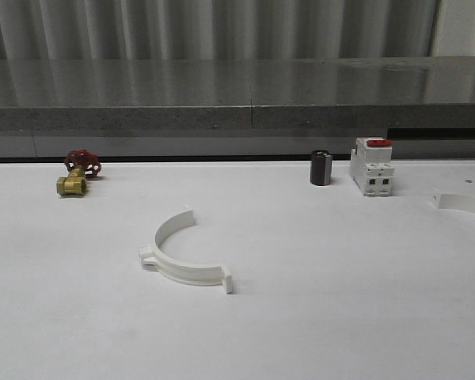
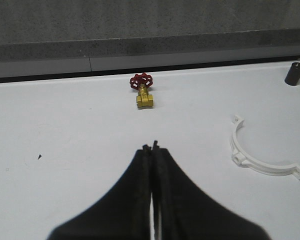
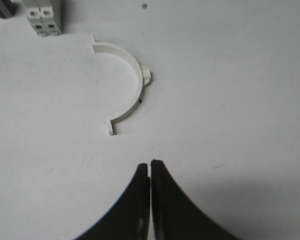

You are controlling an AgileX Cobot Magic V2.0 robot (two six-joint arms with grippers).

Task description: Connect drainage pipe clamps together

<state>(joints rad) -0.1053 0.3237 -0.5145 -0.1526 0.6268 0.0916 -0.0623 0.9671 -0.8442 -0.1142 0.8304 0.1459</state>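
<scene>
White plastic clamp halves point(image 1: 186, 257) point(image 3: 125, 80) lie well apart on table point(image 1: 340, 317). Left gripper point(image 2: 152, 147) and right gripper point(image 3: 149, 164) clenched, empty. Risk: thin, smooth half-rings likely skid when pinched.

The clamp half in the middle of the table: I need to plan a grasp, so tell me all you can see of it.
The clamp half is a white semicircular band, plastic by its look, lying flat on the white table with its open side facing right. Small square tabs stick out at its ends and another at mid-arc. Nothing touches it; the left gripper sits shut, well short of it.
</scene>
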